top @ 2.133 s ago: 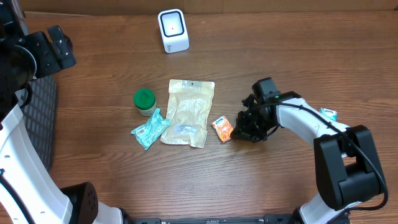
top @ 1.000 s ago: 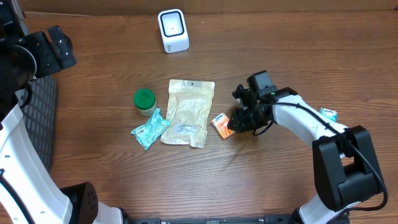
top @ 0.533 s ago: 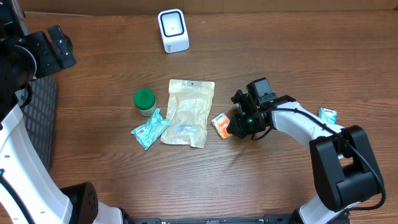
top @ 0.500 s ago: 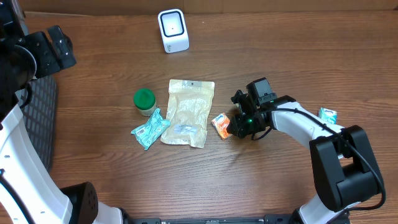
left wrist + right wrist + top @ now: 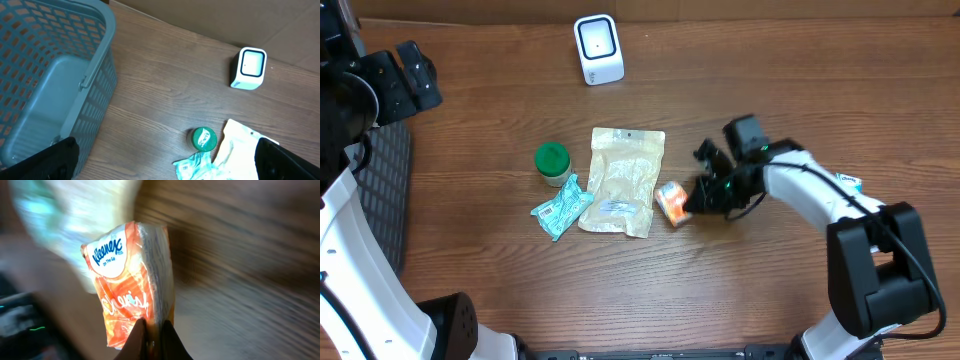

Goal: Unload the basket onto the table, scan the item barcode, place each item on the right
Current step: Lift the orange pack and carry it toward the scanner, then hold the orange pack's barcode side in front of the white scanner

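At the tips of the right gripper [image 5: 152, 342], the jaws are clamped together on the lower edge of the orange tissue pack [image 5: 132, 280]. The pack stands up from the fingers with its printed front toward the wrist camera. No barcode shows on that face, so it is probably on the back or a side.

From overhead, the tissue pack [image 5: 670, 203] juts out of the gripper toward the beige pouch [image 5: 622, 180], just beside the pouch's lower corner. The blur hides whether it is clear of the table [image 5: 770, 300].

The grasp looks made, so the first step seems done. The rest is not: the pack has to be carried to the white scanner [image 5: 598, 48], which stands at the far edge of the table, well apart from the gripper and beyond the pouch. The barcode side must then be turned to the scanner's window.

Farther off, a green-lidded jar [image 5: 552, 162] and a teal wrapper [image 5: 560, 207] lie on the far side of the pouch. The left gripper [image 5: 165, 167] hangs with its jaws spread wide and nothing between them, near the gray basket [image 5: 50, 75].
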Tool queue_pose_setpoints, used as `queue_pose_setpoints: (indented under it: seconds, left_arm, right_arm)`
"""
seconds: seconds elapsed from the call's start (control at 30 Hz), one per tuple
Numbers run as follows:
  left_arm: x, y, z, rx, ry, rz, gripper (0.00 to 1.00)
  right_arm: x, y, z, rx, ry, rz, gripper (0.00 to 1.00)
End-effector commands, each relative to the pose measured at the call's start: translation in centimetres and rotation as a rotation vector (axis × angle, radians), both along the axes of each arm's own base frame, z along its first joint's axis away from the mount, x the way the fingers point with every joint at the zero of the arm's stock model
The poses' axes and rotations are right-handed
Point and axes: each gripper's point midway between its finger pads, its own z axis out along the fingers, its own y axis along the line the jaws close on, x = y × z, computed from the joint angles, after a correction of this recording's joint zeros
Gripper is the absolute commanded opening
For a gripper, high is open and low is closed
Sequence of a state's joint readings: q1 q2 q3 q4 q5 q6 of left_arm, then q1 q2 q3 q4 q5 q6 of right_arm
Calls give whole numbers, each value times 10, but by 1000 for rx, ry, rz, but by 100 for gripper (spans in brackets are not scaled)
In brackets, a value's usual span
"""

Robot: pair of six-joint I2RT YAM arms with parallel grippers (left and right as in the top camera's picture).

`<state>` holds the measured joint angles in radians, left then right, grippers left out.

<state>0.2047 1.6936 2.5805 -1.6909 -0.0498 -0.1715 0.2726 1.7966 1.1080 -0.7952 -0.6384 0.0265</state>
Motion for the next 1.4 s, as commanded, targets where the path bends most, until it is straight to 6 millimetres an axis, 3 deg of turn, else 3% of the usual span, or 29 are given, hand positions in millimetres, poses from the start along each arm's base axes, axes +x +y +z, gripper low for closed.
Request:
queue_pose_setpoints:
  seconds: [0.0, 0.13, 0.33, 0.5, 0.73, 0.83, 1.0, 1.1, 1.23, 1.37]
  left_arm:
    - [0, 3, 2, 23, -1, -5, 100]
    - [0, 3, 2, 23, -1, -5, 100]
    - [0, 3, 2, 23, -1, -5, 100]
    - [0, 3, 2, 23, -1, -5, 100]
    - [0, 3, 2, 23, -1, -5, 99]
    - [0, 3, 2, 23, -1, -5, 100]
    - [0, 3, 2, 23, -1, -5, 99]
    - [0, 3, 2, 23, -1, -5, 100]
    - [0, 3, 2, 23, -1, -5, 100]
    - [0, 3, 2, 23, -1, -5, 100]
  right_arm:
    - [23, 18, 87, 337, -52, -10, 4]
    - [33, 8, 142, 602, -30, -37, 4]
    - [38, -19, 193, 900, 31, -79, 4]
    - [43, -34, 196, 914, 138, -170, 4]
    - [44, -34, 196, 913, 139, -172, 4]
    - [48, -34, 186, 856, 97, -179, 4]
    - [62, -44, 115, 435, 55, -310, 4]
    - [59, -44, 84, 229, 49, -331, 4]
    - [58, -38, 65, 54, 26, -343, 4]
    - [76, -37, 74, -97, -64, -359, 4]
